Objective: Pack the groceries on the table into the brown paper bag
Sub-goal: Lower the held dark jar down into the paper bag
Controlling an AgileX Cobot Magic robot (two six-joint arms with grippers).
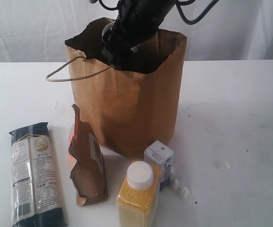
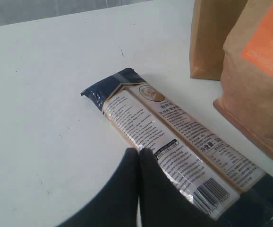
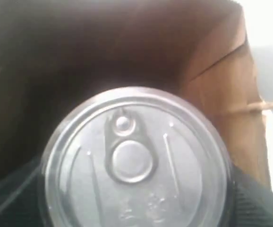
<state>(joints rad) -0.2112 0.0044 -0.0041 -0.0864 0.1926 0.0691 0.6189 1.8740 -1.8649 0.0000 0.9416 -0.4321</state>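
While the right claw (image 1: 121,53) clamps the clear pull-tab can (image 3: 134,161), lid upward, inside the brown paper bag (image 1: 127,109), the left claw (image 2: 139,152) hangs closed over the noodle packet (image 2: 174,135), which lies flat on the tabletop (image 2: 46,118), long axis front-to-back.

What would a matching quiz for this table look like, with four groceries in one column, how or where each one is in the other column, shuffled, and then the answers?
Things:
1 noodle packet
2 pouch
3 bottle
4 can

States:
A inside the bag
B lying flat on the table
C yellow
D brown and orange

Pairs: 1-B, 2-D, 3-C, 4-A
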